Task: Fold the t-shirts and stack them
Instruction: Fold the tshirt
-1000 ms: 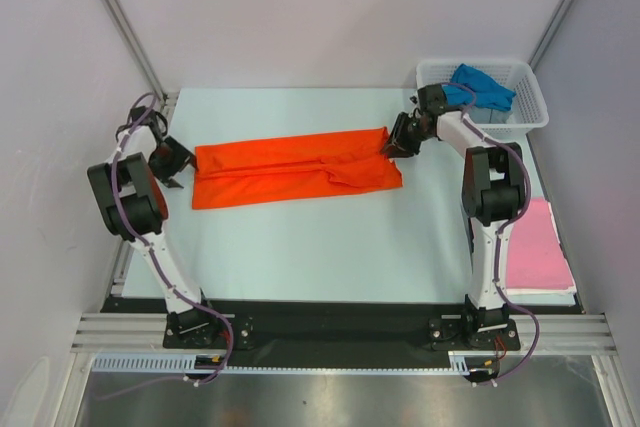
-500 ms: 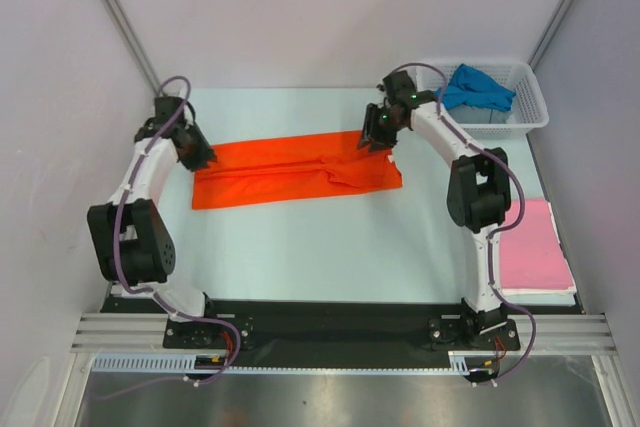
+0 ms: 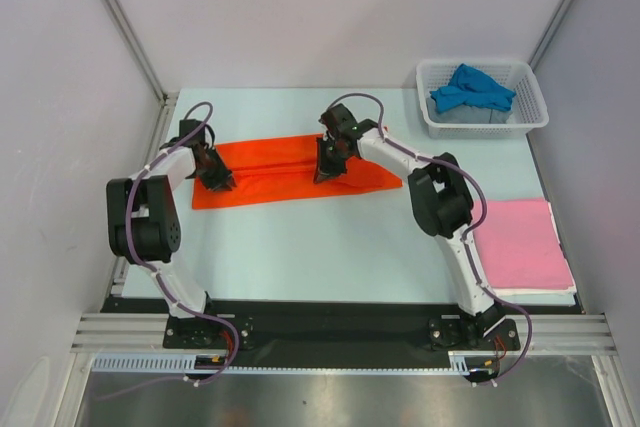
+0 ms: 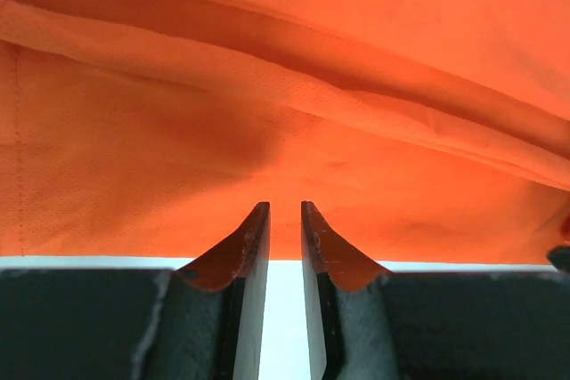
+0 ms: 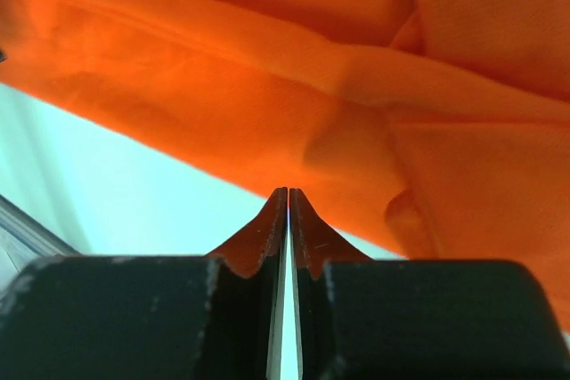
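The orange-red t-shirt (image 3: pixel 270 172) lies as a long folded strip across the table's far half. My left gripper (image 3: pixel 214 173) is down on its left end. In the left wrist view the left gripper (image 4: pixel 282 211) has its jaws a narrow gap apart, tips just over the shirt's (image 4: pixel 285 86) near hem. My right gripper (image 3: pixel 327 163) is on the strip's middle. Seen from the right wrist, the right gripper (image 5: pixel 288 193) is pressed shut, its tips at the edge of the shirt (image 5: pixel 356 113), which puckers beside them. The blue t-shirt (image 3: pixel 470 87) is bunched in the basket. The pink t-shirt (image 3: pixel 515 242) lies folded at the right.
The white mesh basket (image 3: pixel 482 125) stands at the far right corner. The pink shirt rests near the table's right edge. Light table surface (image 3: pixel 320 247) stretches between the orange strip and the arm bases.
Both arms swung inward onto the orange-red shirt: the left from beyond its left end, the right from its right end to its middle. Both sets of jaws closed down.
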Available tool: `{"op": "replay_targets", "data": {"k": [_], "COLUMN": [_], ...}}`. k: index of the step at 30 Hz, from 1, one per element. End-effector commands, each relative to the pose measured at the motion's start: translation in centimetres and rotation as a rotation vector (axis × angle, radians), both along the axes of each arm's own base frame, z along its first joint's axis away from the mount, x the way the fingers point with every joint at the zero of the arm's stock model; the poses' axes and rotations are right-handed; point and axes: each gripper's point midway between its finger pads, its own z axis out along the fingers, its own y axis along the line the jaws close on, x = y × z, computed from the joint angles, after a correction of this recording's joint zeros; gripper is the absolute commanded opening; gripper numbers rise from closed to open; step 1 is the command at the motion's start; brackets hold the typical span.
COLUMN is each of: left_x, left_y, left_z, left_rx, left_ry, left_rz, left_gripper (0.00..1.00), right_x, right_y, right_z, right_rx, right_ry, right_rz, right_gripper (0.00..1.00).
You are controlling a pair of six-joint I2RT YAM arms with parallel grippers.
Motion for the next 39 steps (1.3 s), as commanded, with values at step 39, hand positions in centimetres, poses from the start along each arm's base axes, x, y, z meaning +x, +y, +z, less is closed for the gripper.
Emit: {"op": "replay_targets", "data": {"k": [39], "left_x": [0.2], "left_y": [-0.4], "left_z": [1.2], "left_rx": [-0.008], "left_ry": [-0.029], "left_rz": [-0.039], "left_gripper": [0.21], "right_x": [8.0], "right_y": [-0.2], "right_z": [5.6], "right_rx": [0.133], "right_ry": [-0.112], "right_rz": [-0.093], "right_gripper": [0.19]}}
